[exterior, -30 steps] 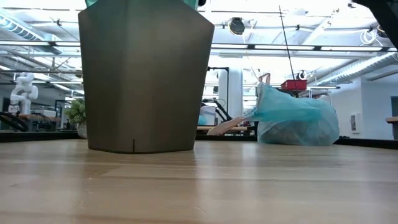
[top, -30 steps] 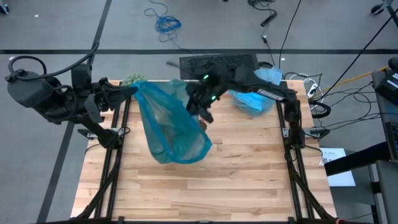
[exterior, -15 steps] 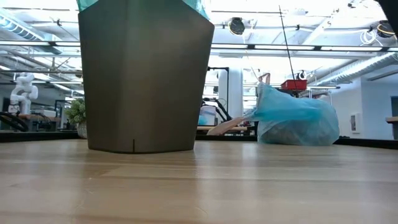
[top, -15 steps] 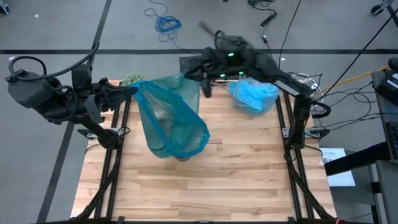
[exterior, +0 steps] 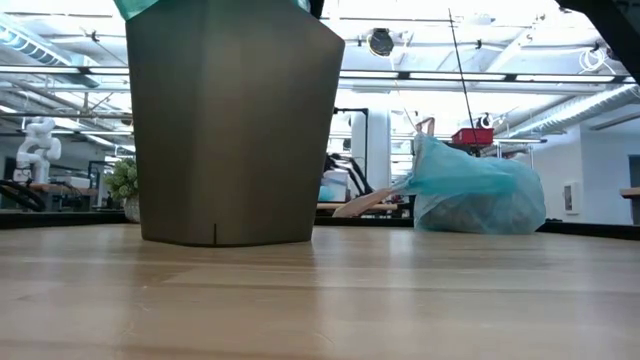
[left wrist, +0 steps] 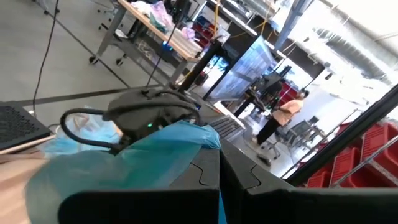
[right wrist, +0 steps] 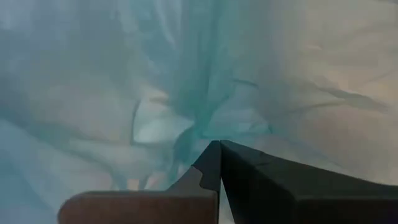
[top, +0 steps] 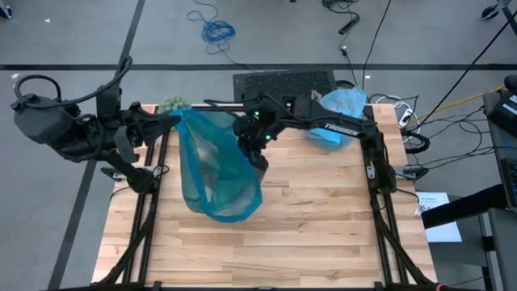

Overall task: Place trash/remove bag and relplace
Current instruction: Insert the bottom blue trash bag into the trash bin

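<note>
So the left gripper (top: 171, 118) is clamped tight on the upper edge of a darker teal bag (top: 216, 166), at the far left side of the table (top: 323, 226); in its wrist view the fingers (left wrist: 205, 180) are pressed together with teal plastic bunched right at them. The right gripper (top: 246, 136) has the opposite edge of that same teal bag, and its wrist view shows the fingers (right wrist: 214, 165) closed with the film pinched at the tips. Between the two, the teal bag hangs spread open over a grey bin (exterior: 232, 125), which stands upright on the table; from the low camera only a bit of teal shows at the bin's top rim. The light blue bag (top: 335, 117) sits tied up and full on the far right part of the table, well apart from the bin, just behind the right arm. A fuzzy green plant (top: 171, 104) sits at the far left corner, near the left gripper. Can't really make out any loose trash on the wood.
</note>
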Tool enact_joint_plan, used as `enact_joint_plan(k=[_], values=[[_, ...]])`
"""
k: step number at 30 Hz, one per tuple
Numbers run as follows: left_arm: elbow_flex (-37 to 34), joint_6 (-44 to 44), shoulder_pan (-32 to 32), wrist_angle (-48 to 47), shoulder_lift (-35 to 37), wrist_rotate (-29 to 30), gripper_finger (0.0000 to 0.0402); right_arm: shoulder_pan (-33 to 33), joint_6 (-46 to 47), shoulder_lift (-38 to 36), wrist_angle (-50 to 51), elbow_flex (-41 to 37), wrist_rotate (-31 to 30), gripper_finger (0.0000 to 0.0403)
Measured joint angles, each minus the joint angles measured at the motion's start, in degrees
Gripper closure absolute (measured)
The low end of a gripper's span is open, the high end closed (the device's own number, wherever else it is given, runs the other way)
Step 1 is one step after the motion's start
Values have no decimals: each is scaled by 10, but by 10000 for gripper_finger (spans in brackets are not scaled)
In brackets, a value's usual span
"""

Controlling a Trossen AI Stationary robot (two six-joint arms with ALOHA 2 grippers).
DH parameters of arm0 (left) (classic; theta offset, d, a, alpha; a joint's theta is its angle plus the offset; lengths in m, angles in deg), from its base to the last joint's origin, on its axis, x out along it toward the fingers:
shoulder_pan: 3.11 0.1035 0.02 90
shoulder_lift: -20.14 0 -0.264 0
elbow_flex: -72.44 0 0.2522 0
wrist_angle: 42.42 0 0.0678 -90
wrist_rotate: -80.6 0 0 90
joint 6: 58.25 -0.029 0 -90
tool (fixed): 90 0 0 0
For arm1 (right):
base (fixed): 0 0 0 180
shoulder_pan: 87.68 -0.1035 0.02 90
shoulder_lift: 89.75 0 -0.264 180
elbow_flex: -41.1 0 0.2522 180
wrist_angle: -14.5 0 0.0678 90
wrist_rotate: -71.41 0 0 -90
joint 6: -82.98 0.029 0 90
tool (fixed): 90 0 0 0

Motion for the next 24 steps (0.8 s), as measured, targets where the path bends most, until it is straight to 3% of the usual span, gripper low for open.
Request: enact_joint_plan(k=[9, 16, 24], values=[[0, 15, 0, -21, 0, 15, 402, 3, 8, 21, 64, 2, -5, 403], [0, 77, 0, -77, -4, 29, 402, 3, 2, 69, 106, 0, 11, 403], [0, 90, 0, -84, -6, 31, 402, 17, 3, -2, 85, 1, 11, 403]])
